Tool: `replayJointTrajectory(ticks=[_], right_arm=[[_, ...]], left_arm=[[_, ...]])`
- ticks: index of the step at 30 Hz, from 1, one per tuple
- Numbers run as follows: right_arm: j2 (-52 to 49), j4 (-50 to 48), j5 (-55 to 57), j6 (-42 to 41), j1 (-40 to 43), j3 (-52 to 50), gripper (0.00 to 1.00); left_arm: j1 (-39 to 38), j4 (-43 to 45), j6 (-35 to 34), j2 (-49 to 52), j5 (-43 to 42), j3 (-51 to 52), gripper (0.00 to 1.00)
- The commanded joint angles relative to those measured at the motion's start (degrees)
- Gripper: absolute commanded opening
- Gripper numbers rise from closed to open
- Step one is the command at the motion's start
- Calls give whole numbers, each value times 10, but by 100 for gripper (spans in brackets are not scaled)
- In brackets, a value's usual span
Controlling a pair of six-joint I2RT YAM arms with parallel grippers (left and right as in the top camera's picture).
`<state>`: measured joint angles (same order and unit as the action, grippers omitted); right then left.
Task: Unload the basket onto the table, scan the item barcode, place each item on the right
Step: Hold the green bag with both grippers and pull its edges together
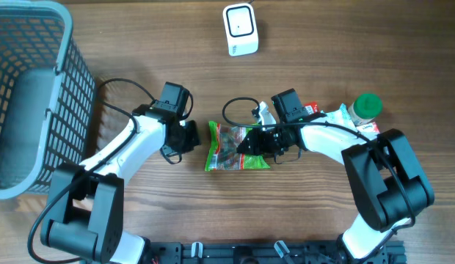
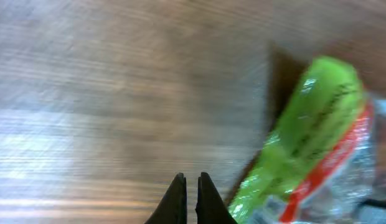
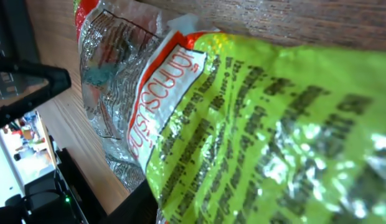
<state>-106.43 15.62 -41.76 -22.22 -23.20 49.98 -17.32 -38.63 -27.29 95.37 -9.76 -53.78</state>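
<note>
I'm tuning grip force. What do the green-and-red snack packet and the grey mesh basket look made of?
Green-and-red snack packet: thin plastic film, glossy, judging by crinkles and bright glints; part looks clear. Grey mesh basket: probably moulded plastic, matte, with an even lattice wall.

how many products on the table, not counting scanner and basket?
2 for sure: the green snack packet at centre, and the green-capped bottle at far right. Red-and-white bits beside the right arm may be a third, mostly hidden.

left fingers [image 2: 176,198] pressed together | green packet [image 2: 317,124] on desk [image 2: 118,93], just right of fingers | view blurred
</note>
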Motion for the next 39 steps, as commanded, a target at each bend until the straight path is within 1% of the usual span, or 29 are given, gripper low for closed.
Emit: replayJointTrajectory(ticks=[1, 2, 3, 4, 5, 6, 7, 12, 20, 25, 28, 30, 35, 39], right_arm=[[-1, 5, 43, 2, 2, -2, 14], [-1, 6, 43, 2, 2, -2, 9], [-1, 7, 43, 2, 2, -2, 9], [-1, 7, 43, 2, 2, -2, 19], [-1, 7, 43, 2, 1, -2, 41], [-1, 5, 42, 0, 1, -2, 59], [-1, 5, 38, -2, 1, -2, 61], [-1, 1, 38, -5, 1, -2, 61], [-1, 1, 38, -5, 1, -2, 62], [-1, 1, 38, -5, 1, -2, 62], [-1, 1, 38, -4, 1, -2, 62], [-1, 1, 38, -4, 1, -2, 62], [-1, -2, 27, -5, 1, -2, 62], [-1, -12, -4, -9, 1, -2, 62]], left_arm=[[-1, 53, -1, -8, -89, 5, 4], [-1, 65, -1, -8, -113, 5, 4], [-2, 73, -1, -8, -131, 5, 4], [-2, 76, -1, -8, -141, 5, 4], [-3, 76, -1, -8, -140, 5, 4], [-5, 76, 1, -6, -140, 6, 4], [-7, 76, 1, -4, -140, 8, 4], [-15, 99, 1, 11, -143, 25, 4], [-40, 133, 0, 23, -143, 25, 4], [-48, 152, -2, 24, -168, 25, 4], [-49, 141, -2, 27, -136, 26, 4], [-51, 141, -1, 33, -131, 32, 4], [-50, 160, -5, 68, -105, 59, 4], [-50, 164, -16, 75, -105, 60, 4]])
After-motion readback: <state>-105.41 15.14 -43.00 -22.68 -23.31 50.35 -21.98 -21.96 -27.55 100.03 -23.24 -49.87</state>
